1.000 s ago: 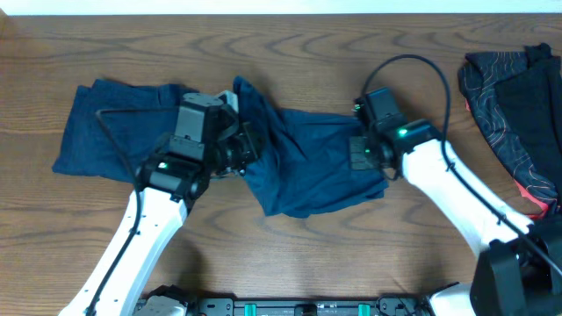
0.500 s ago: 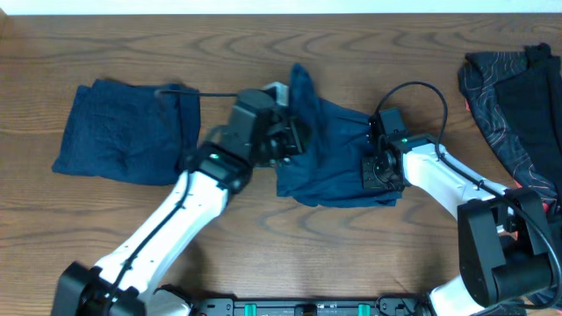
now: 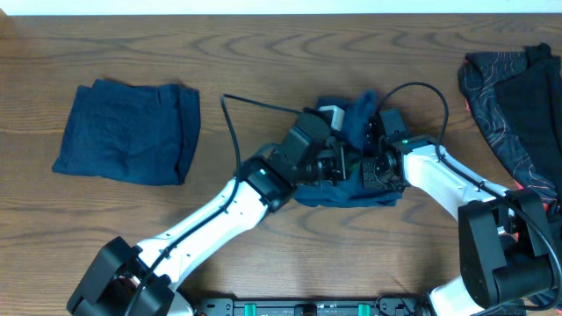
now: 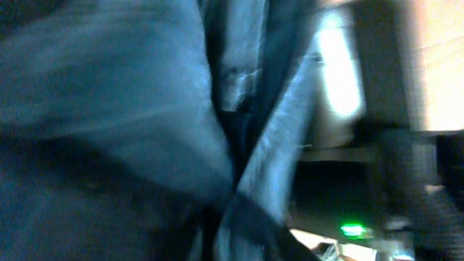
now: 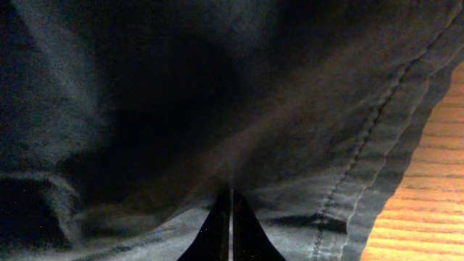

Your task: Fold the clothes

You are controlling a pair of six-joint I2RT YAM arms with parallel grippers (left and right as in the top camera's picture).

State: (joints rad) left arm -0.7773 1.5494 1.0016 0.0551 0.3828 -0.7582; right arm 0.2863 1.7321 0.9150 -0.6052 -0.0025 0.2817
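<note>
One pinched garment (image 3: 341,195), left gripper (image 3: 342,161), right gripper (image 5: 230,201)

Your left arm (image 3: 211,219) and right arm (image 3: 443,178) wear white shells with black wrists. A thin black cable (image 3: 250,105) loops off the left; a green light (image 3: 404,140) glows on the right. The right gripper (image 5: 230,217) has black tapered fingers.

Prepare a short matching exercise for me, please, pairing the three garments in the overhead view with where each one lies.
Things:
1. folded blue garment
2. bunched blue garment
3. black garment with red lines

Places:
A. at the right edge of the table
B. in the middle
C. alone on the left, lying flat

Pairs: 1-C, 2-B, 3-A
</note>
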